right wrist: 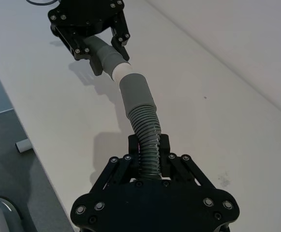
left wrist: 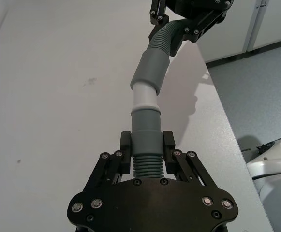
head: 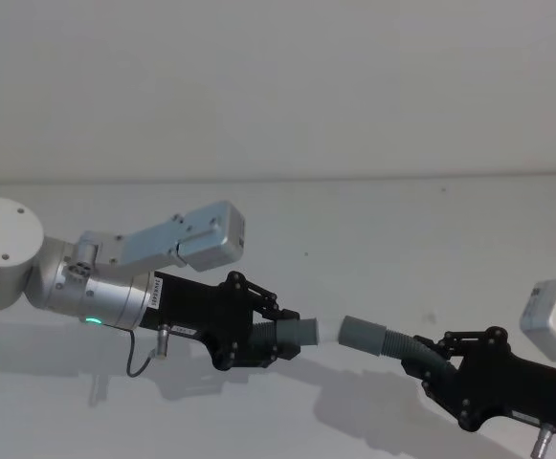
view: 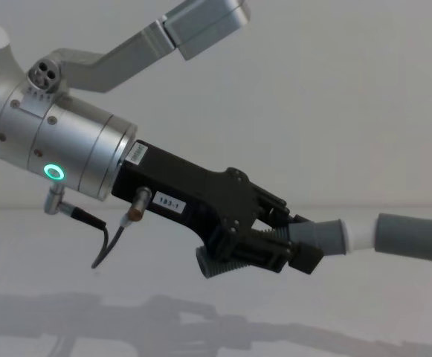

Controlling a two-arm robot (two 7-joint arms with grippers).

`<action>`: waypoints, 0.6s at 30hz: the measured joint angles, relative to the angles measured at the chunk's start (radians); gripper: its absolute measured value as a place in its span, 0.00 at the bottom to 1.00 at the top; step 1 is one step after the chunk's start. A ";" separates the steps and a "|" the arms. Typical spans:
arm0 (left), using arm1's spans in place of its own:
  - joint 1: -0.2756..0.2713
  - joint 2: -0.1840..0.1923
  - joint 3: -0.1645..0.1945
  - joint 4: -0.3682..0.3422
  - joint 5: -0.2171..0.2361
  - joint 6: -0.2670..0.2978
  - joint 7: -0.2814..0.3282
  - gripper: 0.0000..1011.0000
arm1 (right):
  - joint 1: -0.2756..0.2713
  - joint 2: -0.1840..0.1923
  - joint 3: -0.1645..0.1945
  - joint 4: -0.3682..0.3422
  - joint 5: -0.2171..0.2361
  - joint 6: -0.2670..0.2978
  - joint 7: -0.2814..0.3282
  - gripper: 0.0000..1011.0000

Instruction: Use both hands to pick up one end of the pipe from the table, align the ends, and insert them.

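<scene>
- We see the left gripper [head: 276, 337] reaching in from the left on its silver wrist [head: 96, 292], lifted off the white table [head: 373, 229] and pointing toward the right, tilted slightly downward in the chest view.
- A green ring light [view: 53, 172] glows on that wrist, and a thin black cable [view: 104, 236] hangs in a loop below it.
- Its jaws are clamped on the smooth sleeve of the left tube piece [head: 292, 335], which sticks out past the fingertips.
- We see the right gripper [head: 437, 361] coming in from the lower right, angled up and toward the left, also off the table.
- Its jaws are closed around the corrugated section of the right tube piece [head: 378, 338], whose smooth grey sleeve faces the other gripper.
- The left tube piece is dark grey, ribbed behind the fingertips, then smooth where it is gripped, ending in a narrower white tip [view: 360, 235].
- The right tube piece bends gently along its ribbed length.
- In both wrist views and the chest view the white tip meets the open grey mouth [left wrist: 145, 87] of the right piece, with a band of white left showing between the two grey sleeves.
- We cannot tell how deep the tip sits inside.
- Both pieces hang in the air between the grippers, above the table's middle.
</scene>
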 joint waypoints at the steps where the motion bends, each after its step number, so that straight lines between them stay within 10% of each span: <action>1: -0.002 0.000 0.001 0.001 -0.001 0.000 -0.001 0.35 | 0.000 0.002 0.000 0.000 0.001 -0.002 0.001 0.20; 18: -0.016 0.000 0.018 0.005 -0.012 -0.003 -0.012 0.35 | 0.003 0.049 -0.008 0.006 0.004 -0.040 0.046 0.20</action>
